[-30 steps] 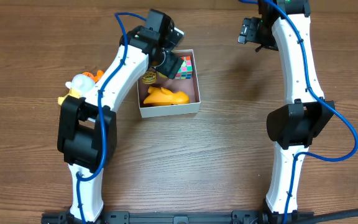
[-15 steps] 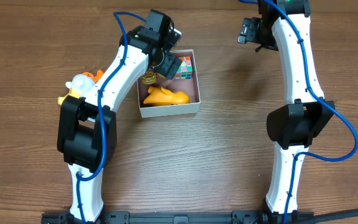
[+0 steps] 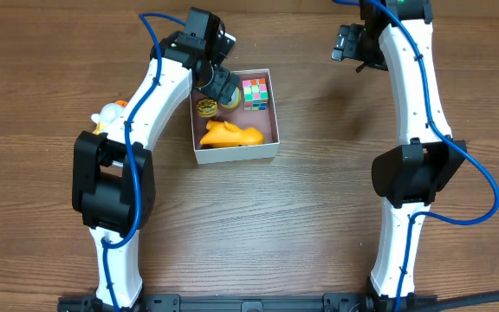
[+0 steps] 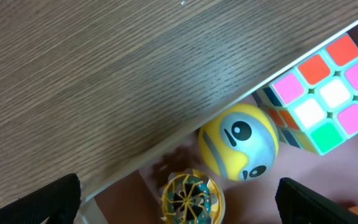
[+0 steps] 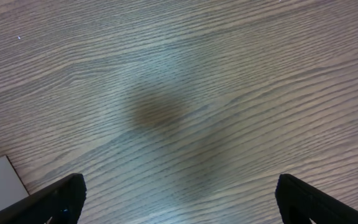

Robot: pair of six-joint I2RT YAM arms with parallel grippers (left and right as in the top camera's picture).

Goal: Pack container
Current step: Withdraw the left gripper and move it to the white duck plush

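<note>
My left fingers [image 4: 48, 202] stand wide apart with nothing between them, pointing down over the far-left corner of the container [image 4: 132, 196]. Right beneath them a small gold wheel-shaped toy [image 4: 188, 196] lies on the pink-brown floor. Just beyond it a yellow ball with a painted face [image 4: 238, 142] rests against the white wall and touches a puzzle cube [image 4: 322, 93]. The container [image 3: 236, 154] sits on the table [image 3: 301, 217] in front of my left arm, and an orange toy [image 3: 230, 134] lies along its near side. With my grip empty, I judge the step in hand to be lifting clear and going for the white-and-orange toy [image 3: 109, 115], which waits on the table to the left of the container, half hidden under my forearm. To do that well I should rise straight up before swinging left. That way neither fingertip catches the wall or nudges the ball, which looks ready to roll. My left arm reaches forward from the near edge, elbow out to the left, forearm slanting right, wrist bent down. Farther off, my right arm stretches nearly straight ahead. My right fingers [image 3: 351, 43] are also spread and empty over bare table, well apart from the container.
</note>
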